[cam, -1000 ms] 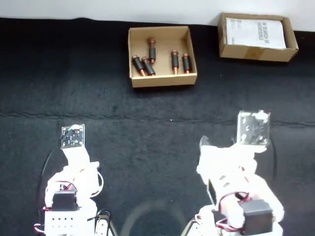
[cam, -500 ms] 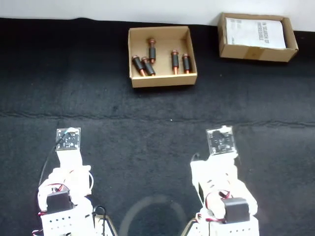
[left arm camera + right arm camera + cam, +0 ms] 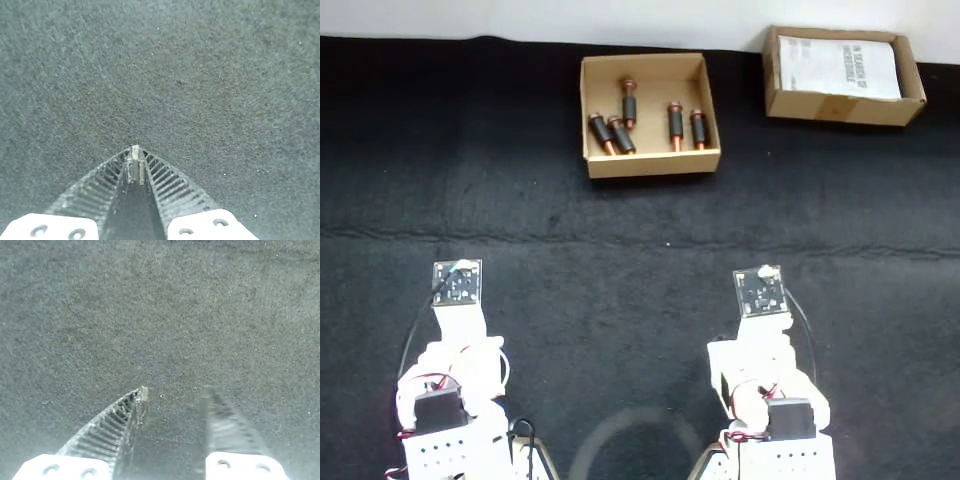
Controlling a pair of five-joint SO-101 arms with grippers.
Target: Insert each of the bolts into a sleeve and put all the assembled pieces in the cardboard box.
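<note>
At the near left edge of the table, the left arm sits folded low over the black cloth, a small circuit board facing up at its wrist. In its wrist view the left gripper has its ribbed fingers pressed tip to tip, with nothing between them, hanging just above the cloth.

Farther back, near the middle of the table, stands the open cardboard box. Five assembled pieces lie on its floor, each a copper-coloured bolt in a dark sleeve. Two lie side by side and slanted at the left. One lies upright in the picture behind them, and two lie parallel at the right. Between the box and both arms lies cloth, crossed by a faint crease running from side to side.

At the near right, the right arm is folded like the left one, well apart from the box. The right gripper has its fingers parted by a moderate gap and grips nothing; cloth shows through the gap.

At the far right corner, a second cardboard box holds a printed paper sheet.
</note>
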